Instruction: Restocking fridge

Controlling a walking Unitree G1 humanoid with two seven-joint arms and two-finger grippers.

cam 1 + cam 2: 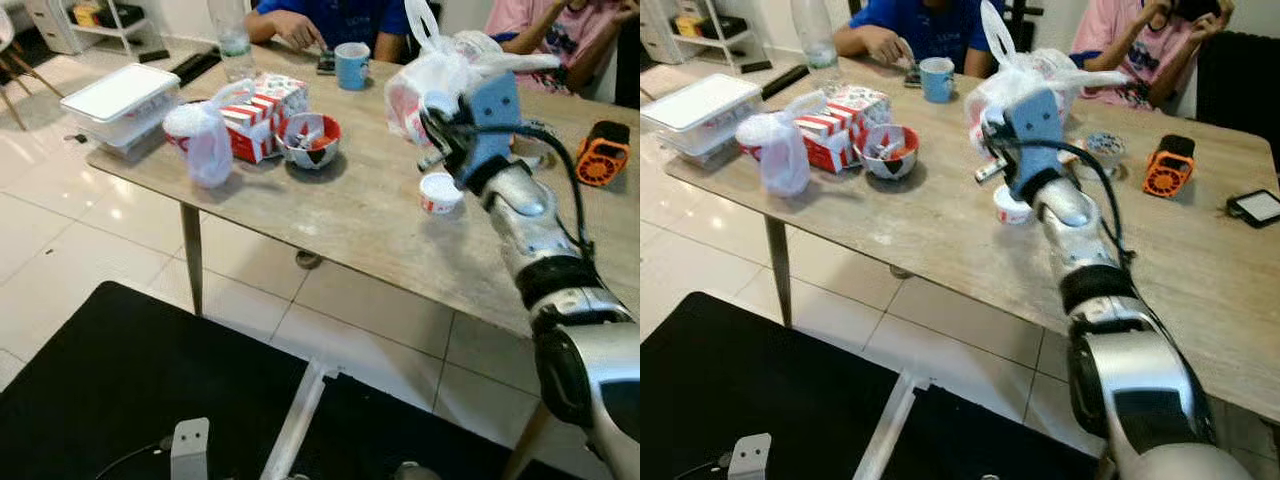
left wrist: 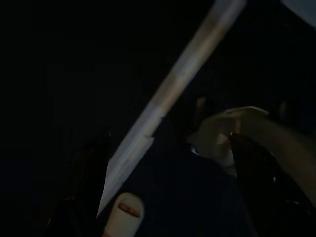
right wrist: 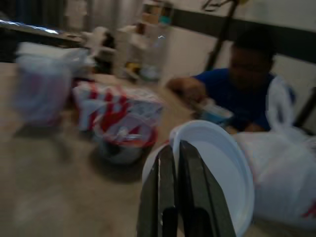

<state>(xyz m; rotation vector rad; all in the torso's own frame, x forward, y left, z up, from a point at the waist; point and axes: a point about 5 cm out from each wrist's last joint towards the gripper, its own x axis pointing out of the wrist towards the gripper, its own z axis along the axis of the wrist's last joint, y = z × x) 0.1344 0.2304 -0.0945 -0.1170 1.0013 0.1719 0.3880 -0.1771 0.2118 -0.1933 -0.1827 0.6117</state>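
My right arm reaches out over the wooden table [image 1: 350,215]. My right gripper [image 1: 436,128] is raised just in front of a knotted white plastic bag [image 1: 445,65]. In the right wrist view its fingers [image 3: 190,173] are pressed together at the rim of a white round lid [image 3: 222,163]. A small white cup with a red label [image 1: 440,192] stands on the table just below the gripper. The left wrist view is very dark, and my left arm hangs idle.
Red and white cartons [image 1: 265,115], a patterned bowl [image 1: 310,138], a tied clear bag [image 1: 205,140], stacked white containers [image 1: 122,100], a blue mug [image 1: 351,65], a bottle [image 1: 232,40] and an orange device [image 1: 602,152] share the table. Two people sit behind it. A black mat [image 1: 120,380] lies below.
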